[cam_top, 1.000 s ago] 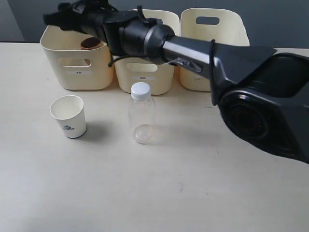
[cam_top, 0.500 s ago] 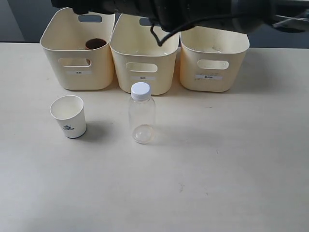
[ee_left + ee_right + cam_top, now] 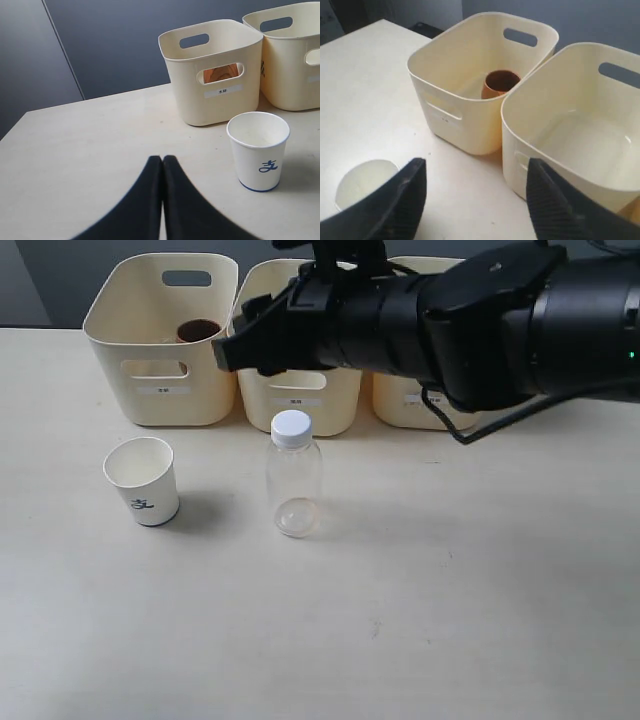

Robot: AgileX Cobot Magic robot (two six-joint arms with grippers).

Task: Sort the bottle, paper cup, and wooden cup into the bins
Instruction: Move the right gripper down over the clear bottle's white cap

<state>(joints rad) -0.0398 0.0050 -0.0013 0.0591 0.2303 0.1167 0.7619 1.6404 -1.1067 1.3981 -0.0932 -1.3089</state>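
The wooden cup stands inside the left bin; it shows as a brown cup in the right wrist view and through the handle cutout in the left wrist view. The paper cup stands upright on the table in front of that bin. To its right is the bottle, in front of the middle bin. My right gripper hangs open and empty over the table in front of the left and middle bins. My left gripper is shut on nothing, well above the table near the paper cup.
The right bin is mostly hidden behind the right arm, which spans the back of the scene. The middle bin's inside holds nothing I can see. The table's edge and a dark wall lie behind the bins.
The right arm has drawn back from over the left bin, rightward, and now covers the middle and right bins. The wooden cup stays in the left bin. Bottle and paper cup have not moved.
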